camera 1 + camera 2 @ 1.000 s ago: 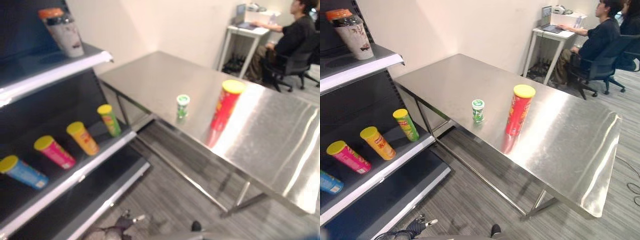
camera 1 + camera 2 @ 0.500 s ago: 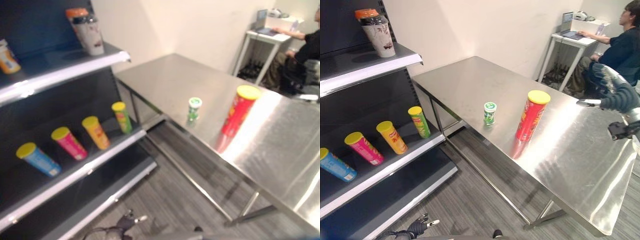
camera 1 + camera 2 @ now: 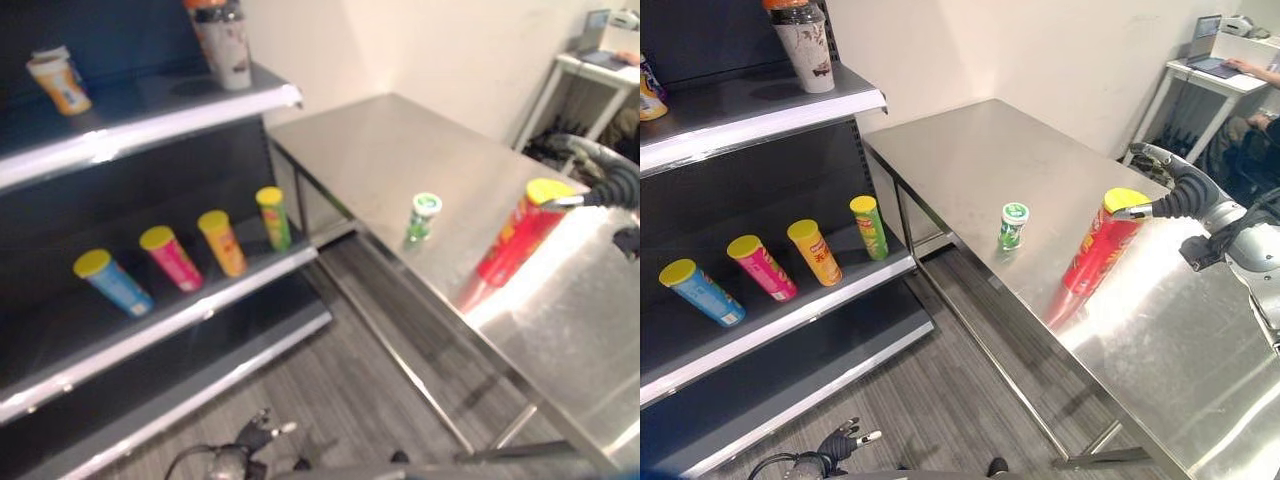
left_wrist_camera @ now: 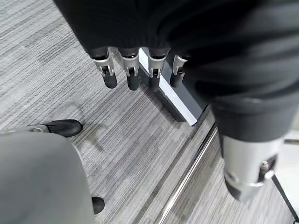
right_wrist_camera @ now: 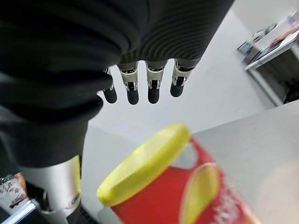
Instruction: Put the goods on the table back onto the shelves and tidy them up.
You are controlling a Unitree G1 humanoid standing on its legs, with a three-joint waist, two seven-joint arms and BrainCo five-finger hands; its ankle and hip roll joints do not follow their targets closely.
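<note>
A tall red can with a yellow lid (image 3: 1095, 255) stands on the steel table (image 3: 970, 160). A small green can (image 3: 1013, 225) stands a little to its left. My right hand (image 3: 1185, 195) is open beside the red can's top, its fingers straight out behind the lid and its thumb level with the rim. The right wrist view has those fingers (image 5: 153, 91) just past the yellow lid of the red can (image 5: 177, 196), not touching it. My left hand (image 4: 131, 74) hangs open over the grey floor and holds nothing.
On the dark shelf unit's middle shelf (image 3: 790, 325) stand a blue can (image 3: 702, 293), a pink can (image 3: 762, 268), an orange can (image 3: 815, 252) and a green can (image 3: 869, 226). A lidded cup (image 3: 807, 45) stands on the upper shelf. A white desk (image 3: 1205, 80) stands far right.
The camera has turned left, so the whole picture shifted right. My right hand has come in from the right and now sits at the red can's top.
</note>
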